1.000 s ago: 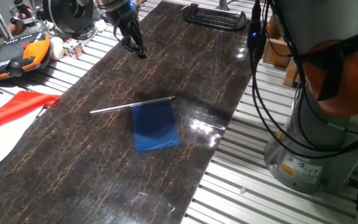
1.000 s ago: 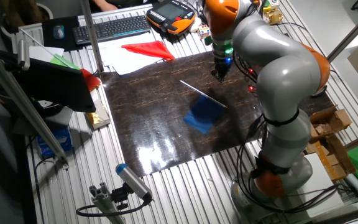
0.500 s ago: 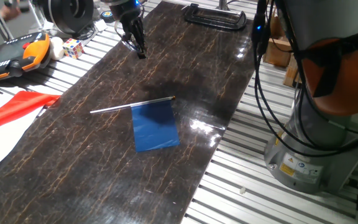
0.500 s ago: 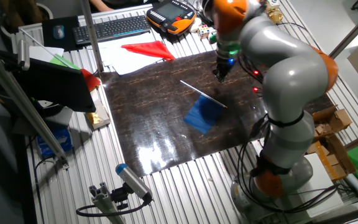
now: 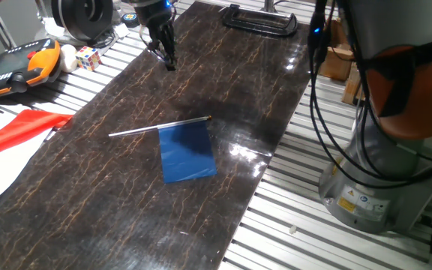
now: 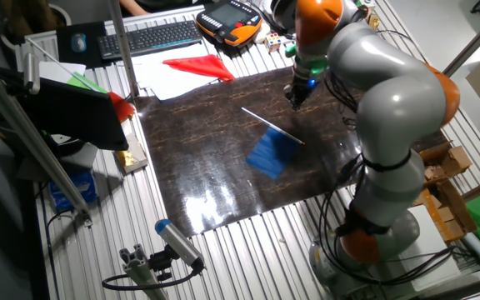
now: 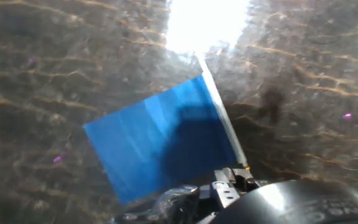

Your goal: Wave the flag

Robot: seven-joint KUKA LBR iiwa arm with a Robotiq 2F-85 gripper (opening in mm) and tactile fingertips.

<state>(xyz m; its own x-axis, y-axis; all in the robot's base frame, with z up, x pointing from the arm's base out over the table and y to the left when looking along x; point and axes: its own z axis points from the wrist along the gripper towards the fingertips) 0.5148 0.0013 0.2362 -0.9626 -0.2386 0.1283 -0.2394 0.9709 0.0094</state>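
Observation:
The flag (image 5: 187,152) lies flat on the dark marble-patterned tabletop (image 5: 88,210). It is a small blue sheet on a thin silver stick (image 5: 148,129) that sticks out to the left. It also shows as the flag (image 6: 272,154) in the other fixed view and as the flag (image 7: 166,140) in the hand view, partly shadowed. My gripper (image 5: 169,64) hangs above the far end of the table, well apart from the flag. Its fingers come together to a narrow tip with nothing held. The gripper (image 6: 292,102) stands well away from the stick's end.
A red and white sheet (image 5: 13,135) lies at the table's left edge. An orange teach pendant (image 5: 13,67) and a colour cube (image 5: 88,57) sit at the far left. A black clamp (image 5: 259,19) lies at the far end, and the robot base (image 5: 381,172) stands on the right.
The gripper has stayed in place as the arm shifted. The flag has not moved.

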